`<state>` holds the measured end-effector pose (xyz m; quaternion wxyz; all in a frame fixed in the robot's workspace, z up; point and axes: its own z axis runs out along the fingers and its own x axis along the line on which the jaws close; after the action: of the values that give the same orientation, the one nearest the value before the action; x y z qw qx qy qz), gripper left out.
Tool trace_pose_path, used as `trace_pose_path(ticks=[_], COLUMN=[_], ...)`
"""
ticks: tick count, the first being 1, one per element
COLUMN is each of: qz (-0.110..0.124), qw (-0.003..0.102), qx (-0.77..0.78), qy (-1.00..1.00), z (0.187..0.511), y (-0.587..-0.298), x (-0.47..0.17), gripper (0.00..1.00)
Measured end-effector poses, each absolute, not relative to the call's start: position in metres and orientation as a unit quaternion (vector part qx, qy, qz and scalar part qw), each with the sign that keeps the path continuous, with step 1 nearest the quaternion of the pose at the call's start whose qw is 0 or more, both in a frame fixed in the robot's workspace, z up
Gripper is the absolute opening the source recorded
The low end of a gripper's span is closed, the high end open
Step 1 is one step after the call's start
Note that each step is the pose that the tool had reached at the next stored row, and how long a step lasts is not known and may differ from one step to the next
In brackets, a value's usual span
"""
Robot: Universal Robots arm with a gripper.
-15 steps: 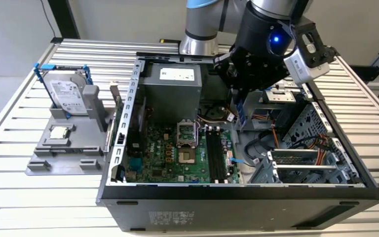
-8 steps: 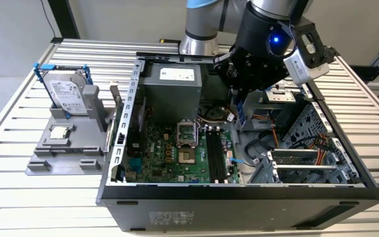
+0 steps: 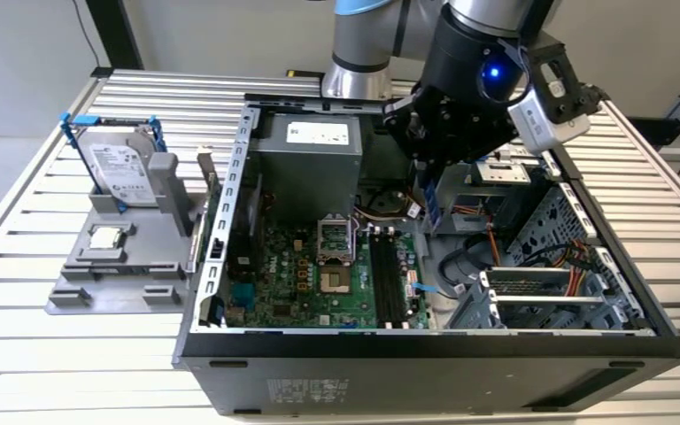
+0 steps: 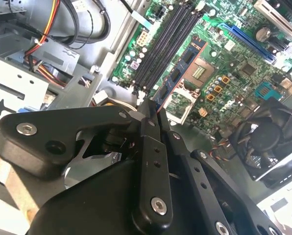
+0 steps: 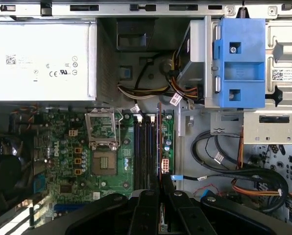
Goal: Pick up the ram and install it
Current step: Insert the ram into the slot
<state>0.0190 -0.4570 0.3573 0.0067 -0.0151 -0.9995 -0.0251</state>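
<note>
1. Exterior view: the end effector hangs inside the open computer case, which lies on the slatted counter. Below it a narrow blue-green strip shows: the ram, held above the motherboard, near the far end of the black memory slots and slightly to the exterior view's right of them. How its long axis lies is hard to tell from here.
2. This view also takes in a grey holder to the exterior view's left of the case. It carries a silver hard drive standing in a blue frame and a small square processor chip.
3. A white label sits on the power supply at the far end of the case.
4. Second wrist view: the black fingers are closed onto the ram at one end. The stick reaches away from the end effector over the board, showing one flat face with dark chips. Its long axis runs roughly parallel to the memory slots. A cooling fan and a blue expansion slot also appear.
5. First wrist view: the ram appears edge-on as a thin line leaving the end effector, parallel to and just beside the memory slots. The empty processor socket lies beyond them.
6. This view adds the power supply face with printed labels, and a blue drive bracket.
</note>
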Motion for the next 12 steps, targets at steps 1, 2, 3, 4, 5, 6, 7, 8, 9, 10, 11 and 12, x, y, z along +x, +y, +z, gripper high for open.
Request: trace_pose_path(ticks=[1,2,3,4,5,6,7,8,9,10,11,12], qz=[-0.025,-0.025,-0.025,-0.025,-0.025,-0.025,-0.025,-0.025,-0.025,-0.025,-0.025,-0.025], qw=[0.007,0.007,0.007,0.007,0.007,0.007,0.007,0.007,0.007,0.007,0.007,0.006], qx=[-0.015,-0.015,-0.015,-0.016,-0.016,-0.017,-0.017,-0.018,-0.018,-0.018,-0.018,-0.018], qy=[-1.0,-1.0,-1.0,-1.0,-1.0,-1.0,-1.0,-1.0,-1.0,-1.0,-1.0,-1.0], z=[0.357,0.356,0.354,0.352,0.35,0.342,0.34,0.338,0.336,0.334,0.333,0.331], y=[-0.457,-0.457,-0.457,-0.457,-0.457,-0.457,-0.457,-0.457,-0.457,-0.457,-0.457,-0.457], x=[0.019,0.019,0.019,0.019,0.019,0.019,0.019,0.019,0.019,0.019,0.019,0.019], gripper=[0.0,0.0,0.0,0.0,0.0,0.0,0.0,0.0,0.0,0.0,0.0,0.0])
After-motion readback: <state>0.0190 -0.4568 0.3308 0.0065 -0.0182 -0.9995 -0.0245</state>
